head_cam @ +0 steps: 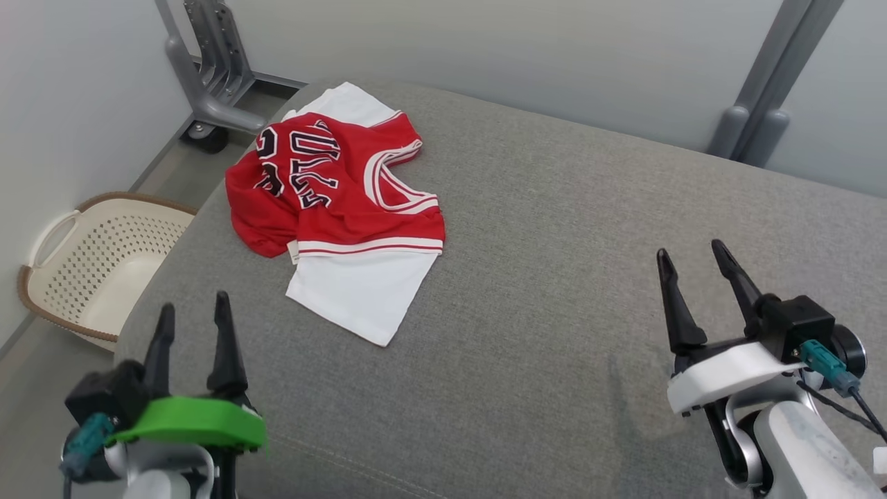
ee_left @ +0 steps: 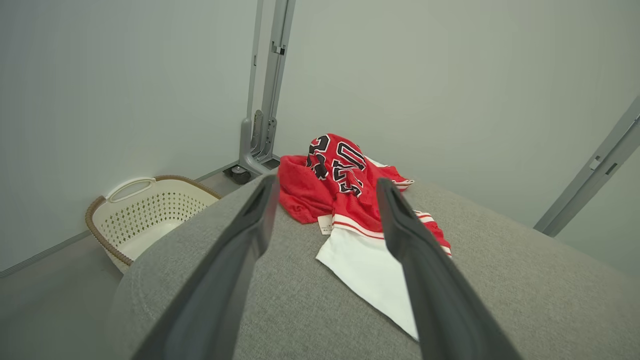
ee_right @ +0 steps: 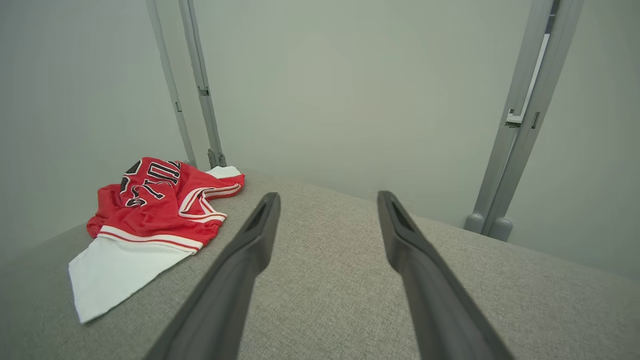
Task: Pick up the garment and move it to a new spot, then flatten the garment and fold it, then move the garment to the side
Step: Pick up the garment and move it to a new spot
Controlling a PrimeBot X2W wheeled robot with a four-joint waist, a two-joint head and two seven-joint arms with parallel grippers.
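The garment (head_cam: 346, 208), a red jersey with black-and-white lettering and white-and-red trim, is lying crumpled on the far left part of the grey fabric-covered bench (head_cam: 568, 277), near its left edge and back corner. A white panel of the garment is spreading out flat from under the red bulk toward the robot, and another white part is showing at the far end. The left hand (head_cam: 194, 303) is hovering over the near left corner of the bench, released, its two dark fingers standing apart with nothing between them; it is well short of the garment's near white corner. In the left wrist view the garment (ee_left: 345, 200) is sitting straight ahead, framed between the fingers. The right hand (head_cam: 690, 248) is hovering over the right side of the bench, also released and holding nothing, well apart from the garment. A cream perforated laundry basket (head_cam: 118, 235) is standing on the floor just beside the bench's left edge. A grey metal frame leg (head_cam: 208, 83) on a caster is standing behind the back left corner.
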